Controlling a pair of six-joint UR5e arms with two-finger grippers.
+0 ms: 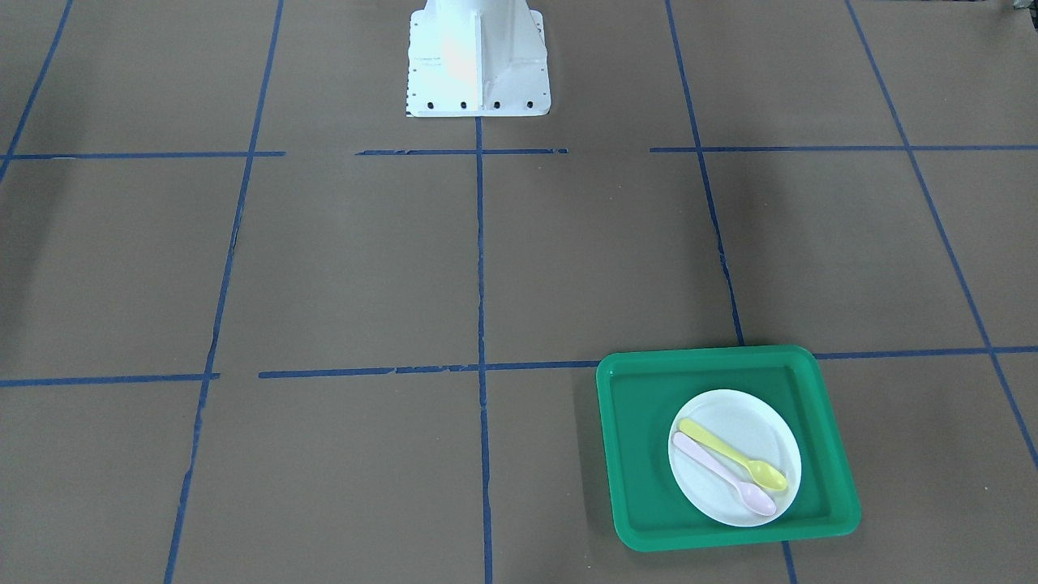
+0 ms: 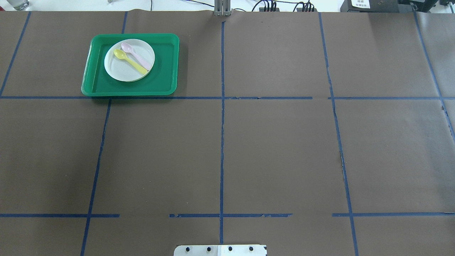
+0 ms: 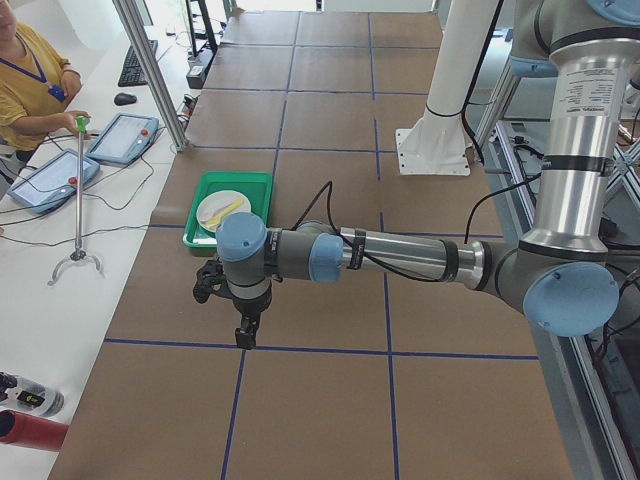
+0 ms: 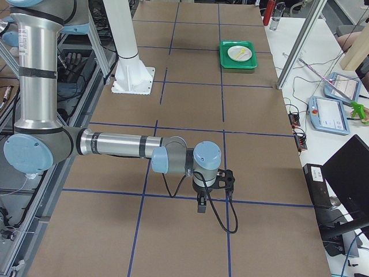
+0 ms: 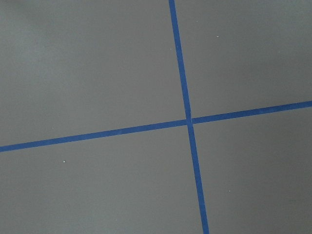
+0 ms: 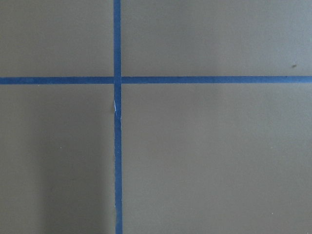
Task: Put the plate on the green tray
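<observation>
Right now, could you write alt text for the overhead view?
A white plate holding a yellow spoon and a pink spoon sits inside a green tray at the far left of a brown table gridded with blue tape.

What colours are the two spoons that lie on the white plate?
A yellow spoon and a pale pink spoon, clearest in the exterior front-facing view.

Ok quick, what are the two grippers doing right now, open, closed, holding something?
Left gripper: holding nothing; cannot tell if open or closed, seen only from the side view.
Right gripper: holding nothing; cannot tell if open or closed, same reason.
</observation>
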